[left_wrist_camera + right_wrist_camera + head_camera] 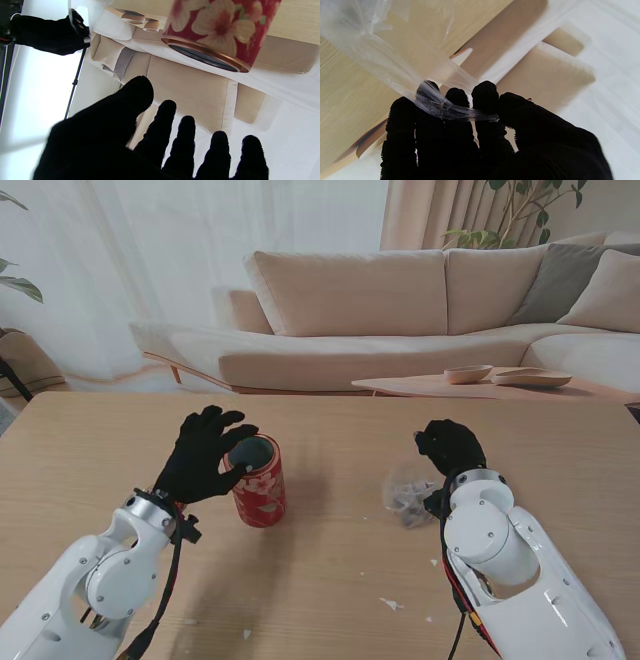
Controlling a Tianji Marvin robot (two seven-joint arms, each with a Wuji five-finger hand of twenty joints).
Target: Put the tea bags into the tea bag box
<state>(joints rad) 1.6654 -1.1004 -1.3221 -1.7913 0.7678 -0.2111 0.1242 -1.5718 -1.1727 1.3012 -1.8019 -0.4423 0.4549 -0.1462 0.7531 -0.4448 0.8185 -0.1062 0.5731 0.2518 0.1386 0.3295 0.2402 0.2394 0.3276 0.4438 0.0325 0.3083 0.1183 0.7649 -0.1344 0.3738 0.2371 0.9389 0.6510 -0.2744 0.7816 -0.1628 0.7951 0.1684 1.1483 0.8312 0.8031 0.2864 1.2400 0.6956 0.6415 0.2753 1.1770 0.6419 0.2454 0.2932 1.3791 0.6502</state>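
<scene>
hovering with its fingers spread and holding nothing, the black-gloved left hand [200,455] sits just left of the red cylindrical tin with pale flower print [259,481], thumb side near the tin's open copper-rimmed mouth [205,56]. the tin stands upright on the light wooden table [330,560]. well right of the tin, the black-gloved right hand [450,448] pinches a crumpled clear plastic bag [408,492] between thumb and fingers [483,96]; its contents are too blurred to make out.

Red floral tea bag box [259,481] stands upright, open-topped; clear tea bag pouch [409,490] hangs right of it.
</scene>
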